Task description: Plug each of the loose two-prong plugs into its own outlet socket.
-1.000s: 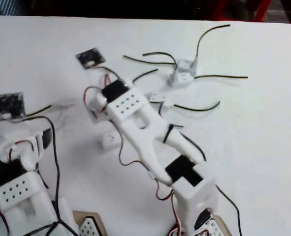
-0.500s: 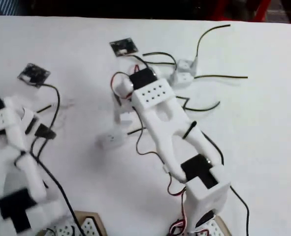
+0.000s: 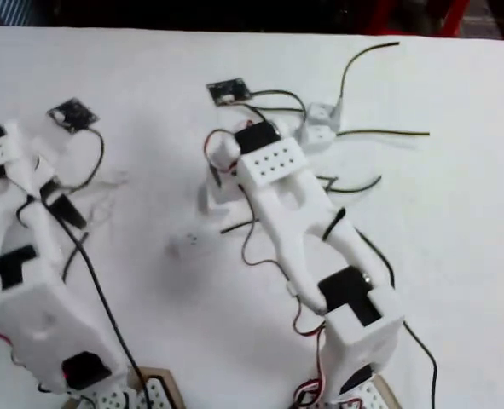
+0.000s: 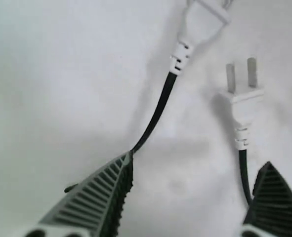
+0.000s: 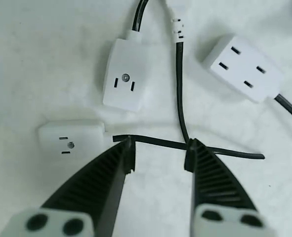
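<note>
The near plug [image 4: 242, 96] lies flat on the bench [image 4: 62, 74] just ahead of the left hand [image 4: 185, 197]. Its long axis runs roughly in line with the hand's reach, its two prongs point away from the hand, and its cord trails back beside one finger [image 4: 267, 197]. That hand is spread wide and holds nothing. The plug sits off toward that one finger, not midway in the gap, so I judge a small sideways shift is needed before closing on the plug body. A far plug [image 4: 202, 19] lies beyond the near plug, tilted, with its cord running back to the other fingertip. The left hand is clearly the nearer one. The right hand [image 5: 158, 155] works well apart from the near plug, also spread and empty. It is poised over a black cord [image 5: 225, 152] lying crosswise at its fingertips. Two single sockets [image 5: 123, 74] [image 5: 71, 139] and a multi-way block [image 5: 242, 66] lie face up just past it.
</note>
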`<action>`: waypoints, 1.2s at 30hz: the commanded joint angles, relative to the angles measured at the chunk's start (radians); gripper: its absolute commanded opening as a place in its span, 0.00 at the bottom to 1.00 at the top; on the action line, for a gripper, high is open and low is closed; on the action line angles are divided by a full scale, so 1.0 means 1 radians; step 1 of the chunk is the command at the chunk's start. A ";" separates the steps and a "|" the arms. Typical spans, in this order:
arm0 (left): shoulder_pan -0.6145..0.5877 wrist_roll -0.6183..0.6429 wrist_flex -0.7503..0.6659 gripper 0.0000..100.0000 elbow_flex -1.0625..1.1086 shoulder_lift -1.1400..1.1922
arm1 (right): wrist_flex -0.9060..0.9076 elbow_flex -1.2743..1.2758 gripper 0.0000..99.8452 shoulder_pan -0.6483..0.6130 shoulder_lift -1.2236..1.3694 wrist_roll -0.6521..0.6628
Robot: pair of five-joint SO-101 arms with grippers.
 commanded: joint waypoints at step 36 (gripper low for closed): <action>0.056 0.114 0.351 0.03 -0.216 0.030 | -0.007 -0.005 0.17 0.050 -0.068 -0.005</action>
